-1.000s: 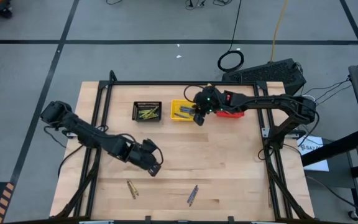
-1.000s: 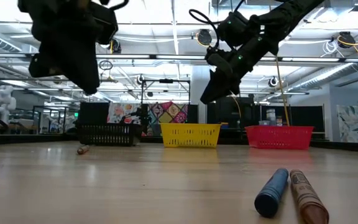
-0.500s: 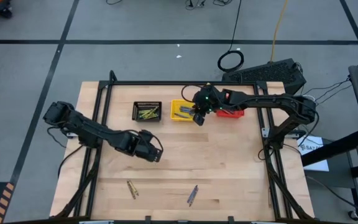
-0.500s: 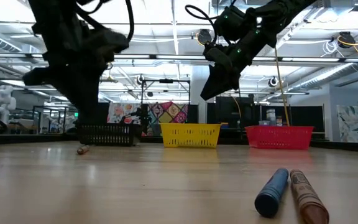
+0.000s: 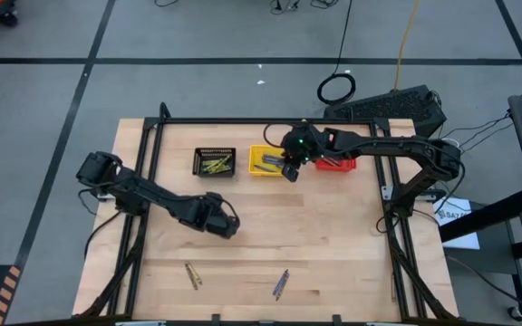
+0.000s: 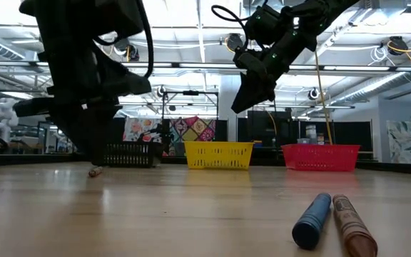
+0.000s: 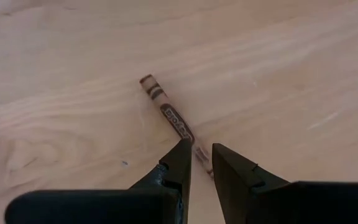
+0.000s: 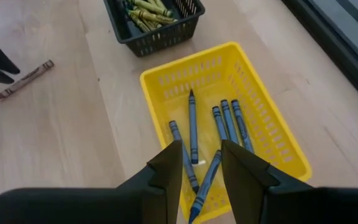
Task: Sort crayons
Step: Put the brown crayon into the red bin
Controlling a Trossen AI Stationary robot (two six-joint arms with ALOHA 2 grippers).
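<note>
1. table (image 5: 333,244): pale wood; three mesh baskets along the far edge. black basket (image 5: 215,162) holds olive-yellow crayons, yellow basket (image 8: 272,124) holds blue crayons (image 8: 192,124), red basket (image 6: 320,157) sits mostly under the right arm.
2. left gripper (image 7: 199,163): low over mid-table, fingers parted narrowly, holding nothing; they straddle the near end of a brownish-red crayon (image 7: 173,119) lying flat.
3. right gripper (image 8: 201,163): hangs above the yellow basket, slightly open, empty.
4. loose crayons: an olive/brown pair (image 5: 191,274) and a blue/brown pair (image 5: 281,283) near the front edge.
5. judgement: lower straight, centre the stick between the fingers, close across its width; gripping this near the end risks pivoting.
</note>
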